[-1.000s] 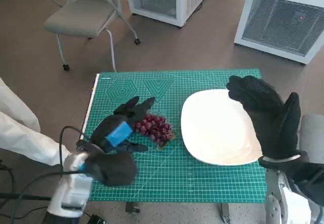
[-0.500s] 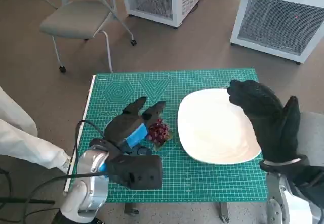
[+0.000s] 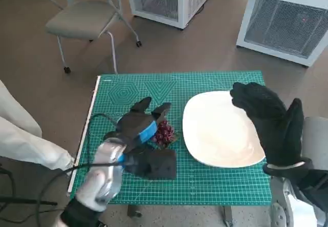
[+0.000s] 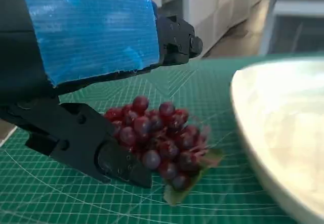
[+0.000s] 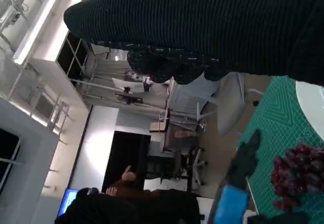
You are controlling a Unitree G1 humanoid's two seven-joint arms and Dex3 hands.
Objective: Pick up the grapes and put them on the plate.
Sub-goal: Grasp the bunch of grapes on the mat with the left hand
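You have one bunch of red grapes (image 3: 164, 133) lying between the fingers (image 3: 163, 110) of the left hand (image 3: 137, 127), and one white plate (image 3: 221, 129) just beyond those fingertips. One green cutting mat (image 3: 205, 181), one grey chair (image 3: 82, 17), two white cabinets (image 3: 285, 19).

left hand (image 3: 138, 127) over grapes (image 3: 164, 133), plate (image 3: 220, 135) beside
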